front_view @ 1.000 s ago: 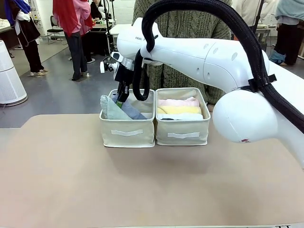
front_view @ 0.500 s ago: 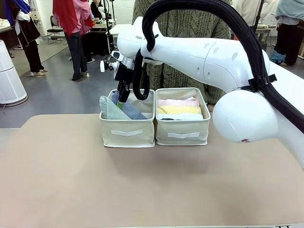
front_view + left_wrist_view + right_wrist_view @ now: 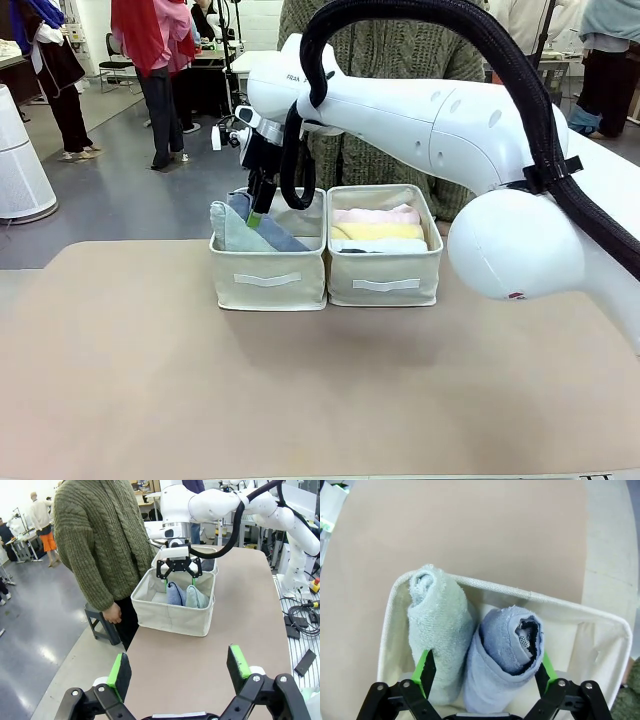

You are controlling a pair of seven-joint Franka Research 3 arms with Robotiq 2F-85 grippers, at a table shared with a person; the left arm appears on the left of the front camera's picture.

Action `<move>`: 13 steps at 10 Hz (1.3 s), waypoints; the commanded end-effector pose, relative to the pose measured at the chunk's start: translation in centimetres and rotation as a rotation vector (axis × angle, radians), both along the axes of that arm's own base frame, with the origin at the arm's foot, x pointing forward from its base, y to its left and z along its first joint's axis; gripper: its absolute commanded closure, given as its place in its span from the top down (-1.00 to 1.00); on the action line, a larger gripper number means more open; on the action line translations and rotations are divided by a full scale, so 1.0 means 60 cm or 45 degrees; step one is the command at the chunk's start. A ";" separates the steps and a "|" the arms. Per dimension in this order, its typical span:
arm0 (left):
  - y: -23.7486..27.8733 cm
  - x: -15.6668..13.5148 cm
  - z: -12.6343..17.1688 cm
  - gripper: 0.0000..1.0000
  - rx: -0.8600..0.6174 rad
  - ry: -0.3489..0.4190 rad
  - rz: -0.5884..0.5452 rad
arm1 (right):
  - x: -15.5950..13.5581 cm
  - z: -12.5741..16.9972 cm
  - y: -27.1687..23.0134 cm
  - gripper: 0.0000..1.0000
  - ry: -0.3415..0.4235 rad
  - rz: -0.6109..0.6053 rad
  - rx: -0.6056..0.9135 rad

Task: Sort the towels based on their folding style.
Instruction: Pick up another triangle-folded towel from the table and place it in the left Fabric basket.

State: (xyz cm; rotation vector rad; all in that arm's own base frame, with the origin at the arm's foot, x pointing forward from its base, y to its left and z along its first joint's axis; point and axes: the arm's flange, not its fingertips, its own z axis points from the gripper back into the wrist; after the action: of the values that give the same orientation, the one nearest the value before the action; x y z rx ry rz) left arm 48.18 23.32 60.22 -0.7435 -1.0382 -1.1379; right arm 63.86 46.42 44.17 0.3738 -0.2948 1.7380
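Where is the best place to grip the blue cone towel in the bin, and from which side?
Probably its upper open end, from above: the blue cone stands on end in the bin, pressed against the teal cone, so only its top looks reachable.

Right gripper [image 3: 256,205]: still down at left bin's mouth, jaws spread, on both sides of periwinkle-blue cone towel [image 3: 270,232]. Pale teal cone towel [image 3: 232,230]: shifted marginally.

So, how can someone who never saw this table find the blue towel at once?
Two beige bins stand side by side at the far edge of the table. Look into the left bin, below the right tool. The periwinkle-blue towel leans beside a pale teal towel; only it is bluish.
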 end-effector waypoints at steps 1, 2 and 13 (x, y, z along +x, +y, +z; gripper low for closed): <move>-0.004 -0.003 0.000 1.00 0.010 0.004 0.014 | 0.022 0.013 0.008 1.00 0.012 0.022 0.018; -0.004 -0.003 0.000 1.00 0.010 0.004 0.014 | 0.022 0.014 0.007 1.00 0.013 0.022 0.019; -0.004 -0.003 0.000 1.00 0.010 0.004 0.014 | -0.229 0.160 -0.160 1.00 -0.021 -0.315 -0.151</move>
State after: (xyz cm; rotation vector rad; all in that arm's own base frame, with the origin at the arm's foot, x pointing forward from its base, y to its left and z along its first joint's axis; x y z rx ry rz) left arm 48.18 23.34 60.19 -0.7437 -1.0380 -1.1371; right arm 57.27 41.19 56.81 0.2445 -0.2242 1.5604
